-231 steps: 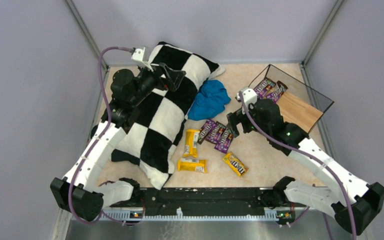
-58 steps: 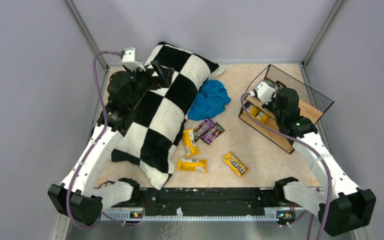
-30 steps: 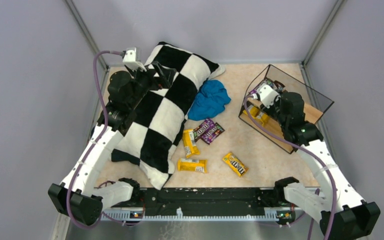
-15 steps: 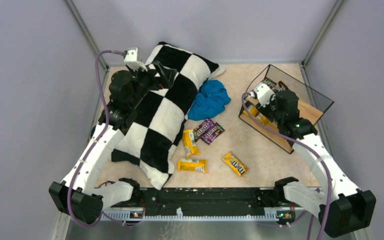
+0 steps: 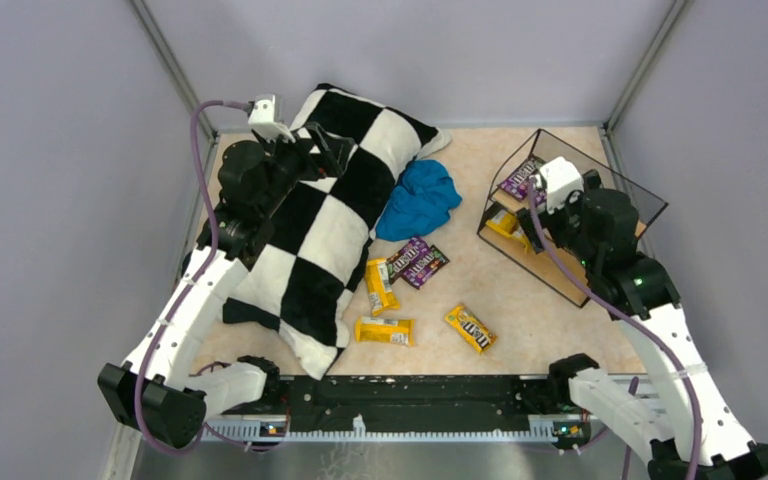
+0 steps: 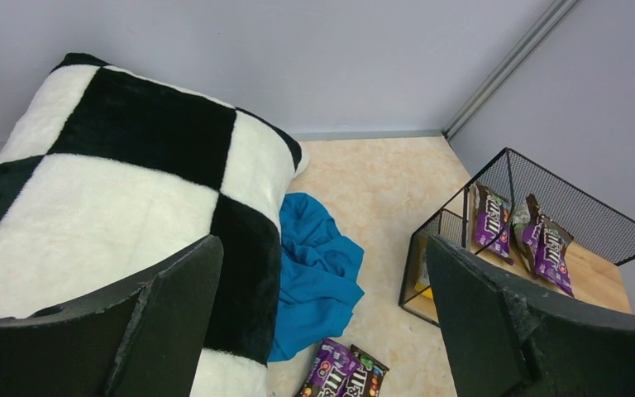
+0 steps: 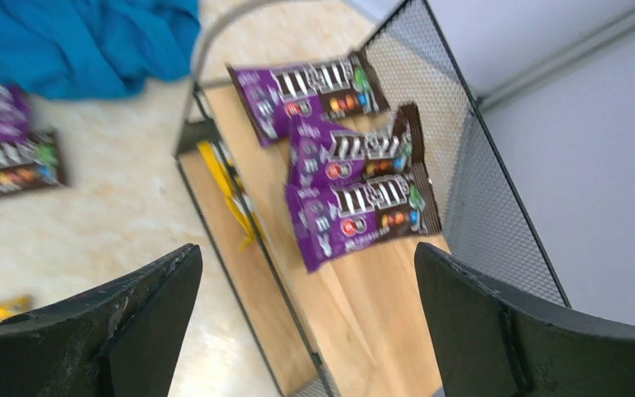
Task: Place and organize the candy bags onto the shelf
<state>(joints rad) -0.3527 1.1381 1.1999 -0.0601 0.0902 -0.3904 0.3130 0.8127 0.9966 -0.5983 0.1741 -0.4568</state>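
Three purple candy bags are laid on the top board of the shelf at the far right, and others are scattered on the tabletop. The right gripper is spread wide and empty above the shelf. The left gripper is spread wide over the pillow.

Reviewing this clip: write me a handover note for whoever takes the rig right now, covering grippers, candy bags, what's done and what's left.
Left gripper: open, empty, above the checkered pillow.
Right gripper: open, empty, above the shelf.
Done: three purple bags lie on the shelf's top board, and at least one yellow bag is on the lower tier.
Left: five bags on the table. These are two purple bags side by side and three yellow bags nearer the arms. All need shelving and tidying.
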